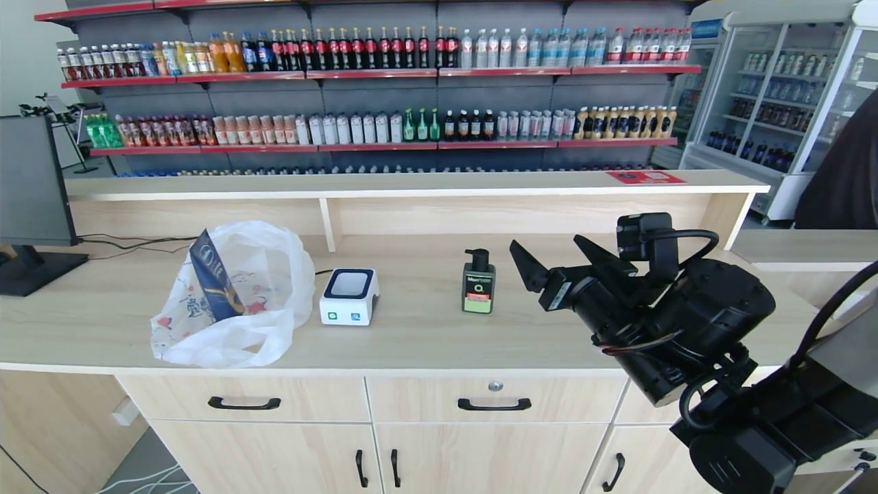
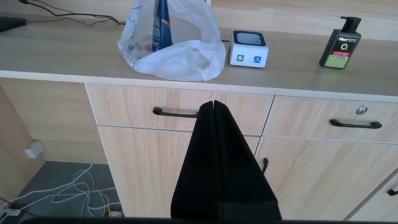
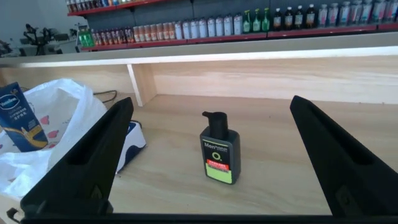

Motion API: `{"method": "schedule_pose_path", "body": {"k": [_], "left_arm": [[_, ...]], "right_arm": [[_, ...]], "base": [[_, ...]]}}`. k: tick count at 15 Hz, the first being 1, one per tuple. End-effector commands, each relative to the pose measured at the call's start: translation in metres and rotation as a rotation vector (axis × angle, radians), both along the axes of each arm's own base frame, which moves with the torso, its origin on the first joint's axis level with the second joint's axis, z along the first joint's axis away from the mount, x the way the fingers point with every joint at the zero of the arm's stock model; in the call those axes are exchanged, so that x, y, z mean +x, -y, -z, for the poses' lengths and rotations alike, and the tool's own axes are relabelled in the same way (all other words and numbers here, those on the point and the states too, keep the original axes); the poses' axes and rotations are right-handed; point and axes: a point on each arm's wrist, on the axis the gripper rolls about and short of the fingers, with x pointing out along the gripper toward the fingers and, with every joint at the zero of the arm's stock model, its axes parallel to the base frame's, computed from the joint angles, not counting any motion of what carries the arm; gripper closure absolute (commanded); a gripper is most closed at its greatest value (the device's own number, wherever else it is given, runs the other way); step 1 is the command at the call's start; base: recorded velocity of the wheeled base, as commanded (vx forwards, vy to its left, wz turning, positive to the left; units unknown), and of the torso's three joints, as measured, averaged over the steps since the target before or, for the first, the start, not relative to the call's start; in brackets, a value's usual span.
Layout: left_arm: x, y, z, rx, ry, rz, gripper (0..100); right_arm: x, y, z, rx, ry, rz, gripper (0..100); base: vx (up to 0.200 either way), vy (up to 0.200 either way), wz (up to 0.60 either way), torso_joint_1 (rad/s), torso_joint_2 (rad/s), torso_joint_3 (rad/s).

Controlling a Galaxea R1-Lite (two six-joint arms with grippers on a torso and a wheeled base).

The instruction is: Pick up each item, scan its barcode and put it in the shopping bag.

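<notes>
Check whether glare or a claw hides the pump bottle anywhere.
Head view: pump bottle evenly lit, no glare, right claw beside it, apart. Right wrist view: bottle unobstructed between open fingers. Left wrist view: shut left claw covers drawers, not the bottle.

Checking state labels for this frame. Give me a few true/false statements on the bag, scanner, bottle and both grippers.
1. The pump bottle stands upright on the counter, apart from the right gripper. True.
2. The barcode scanner sits between the shopping bag and the pump bottle. True.
3. The shopping bag is empty. False: a blue carton stands in it.
4. The left gripper is open above the counter. False: it is shut, below the counter's edge, facing the drawers.
5. The right gripper is shut on the pump bottle. False: it is open and holds nothing.
</notes>
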Motion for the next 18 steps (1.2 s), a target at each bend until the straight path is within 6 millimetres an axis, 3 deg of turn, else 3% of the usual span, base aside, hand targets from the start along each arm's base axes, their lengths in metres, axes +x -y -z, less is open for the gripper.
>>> {"method": "schedule_pose_path", "body": {"k": [1,5,8,12,18], "left_arm": [[0.0,0.0,0.0,-0.006,0.0,-0.001,100],[0.0,0.0,0.0,-0.006,0.0,-0.001,100],[0.0,0.0,0.0,-0.006,0.0,-0.001,100],[0.0,0.0,0.0,-0.006,0.0,-0.001,100],[0.0,0.0,0.0,-0.007,0.0,-0.001,100]], "right_arm": [[0.0,-0.001,0.002,-0.003,-0.005,-0.002,0],[-0.026,0.022,0.037,-0.103,-0.162,0.019,0],[-0.025,0.044,0.045,-0.12,-0.211,0.086,0],[-0.018,0.039,0.07,-0.148,-0.288,0.08,0],[0.02,0.018,0.105,-0.156,-0.313,0.078,0]], "base": [[0.2,0.0,0.0,0.002,0.01,0.002],[0.1,0.0,0.0,-0.005,0.0,0.001],[0.0,0.0,0.0,0.0,0.0,0.0],[0.0,0.0,0.0,0.0,0.0,0.0],[0.0,0.0,0.0,0.0,0.0,0.0]]}}
